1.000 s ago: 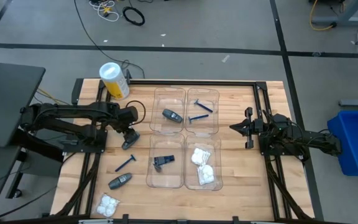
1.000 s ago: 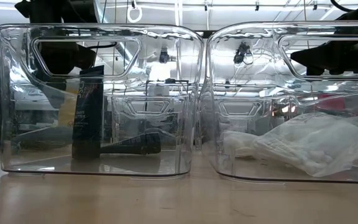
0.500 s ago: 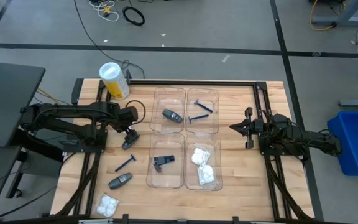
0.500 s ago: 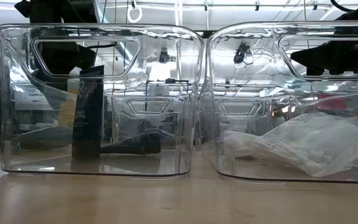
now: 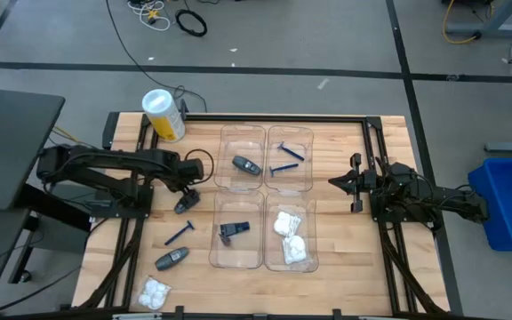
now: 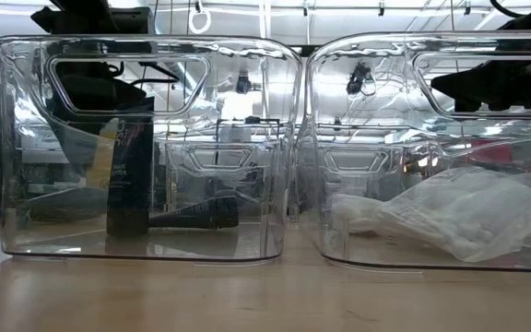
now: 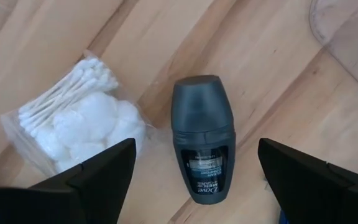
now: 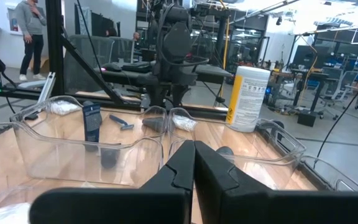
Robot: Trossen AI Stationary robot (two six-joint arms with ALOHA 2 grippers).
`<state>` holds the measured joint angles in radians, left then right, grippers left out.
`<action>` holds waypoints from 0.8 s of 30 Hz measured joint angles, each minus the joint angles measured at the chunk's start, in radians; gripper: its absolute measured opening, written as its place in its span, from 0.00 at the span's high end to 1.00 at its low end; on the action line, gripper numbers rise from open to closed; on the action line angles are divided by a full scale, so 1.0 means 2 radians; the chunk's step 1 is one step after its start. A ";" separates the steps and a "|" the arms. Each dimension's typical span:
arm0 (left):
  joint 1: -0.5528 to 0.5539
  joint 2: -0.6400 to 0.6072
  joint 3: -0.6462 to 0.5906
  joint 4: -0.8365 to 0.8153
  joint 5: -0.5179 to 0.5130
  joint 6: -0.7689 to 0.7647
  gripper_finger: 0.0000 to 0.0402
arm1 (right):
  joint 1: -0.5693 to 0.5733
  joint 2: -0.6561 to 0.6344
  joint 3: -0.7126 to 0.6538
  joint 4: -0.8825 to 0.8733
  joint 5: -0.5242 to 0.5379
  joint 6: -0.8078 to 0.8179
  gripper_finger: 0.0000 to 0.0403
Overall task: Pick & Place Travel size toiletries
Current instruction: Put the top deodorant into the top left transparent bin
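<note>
Left wrist view: the left gripper (image 7: 194,168) stood spread wide over a dark grey oval tube (image 7: 203,145), gripping nothing.
The tube lay on the bare table (image 5: 345,267) beside a white packet (image 7: 79,127), outside the clear trays (image 5: 263,227). In the trays lay another grey tube (image 5: 246,165), two blue razors (image 5: 285,168), a dark piece (image 5: 233,229) and white packets (image 5: 291,238). The right gripper (image 5: 334,182) waited clenched, empty, beside them.

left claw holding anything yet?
No: in the left wrist view its fingers stand wide apart over the grey roll-on, which lies free on the table.
</note>
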<state>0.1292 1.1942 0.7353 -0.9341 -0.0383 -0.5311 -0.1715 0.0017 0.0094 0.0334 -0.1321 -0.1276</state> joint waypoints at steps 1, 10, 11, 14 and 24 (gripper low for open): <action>-0.002 0.002 0.000 0.002 0.000 0.000 0.13 | 0.000 0.000 0.000 0.000 0.000 0.000 0.97; -0.016 0.020 -0.001 0.008 -0.014 -0.006 0.13 | 0.000 0.000 0.000 0.000 0.000 0.000 0.97; -0.016 0.018 -0.002 0.009 -0.013 -0.006 0.13 | 0.000 0.000 0.000 0.000 0.000 0.000 0.97; -0.016 0.019 -0.013 0.034 -0.003 -0.008 0.13 | 0.000 0.000 0.000 0.000 0.000 0.000 0.96; -0.016 0.018 -0.045 0.063 0.002 -0.017 0.13 | 0.000 0.000 0.000 0.000 0.000 0.000 0.97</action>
<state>0.0963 1.2308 0.6448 -0.8072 -0.0335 -0.5659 -0.1719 0.0017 0.0097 0.0334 -0.1326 -0.1272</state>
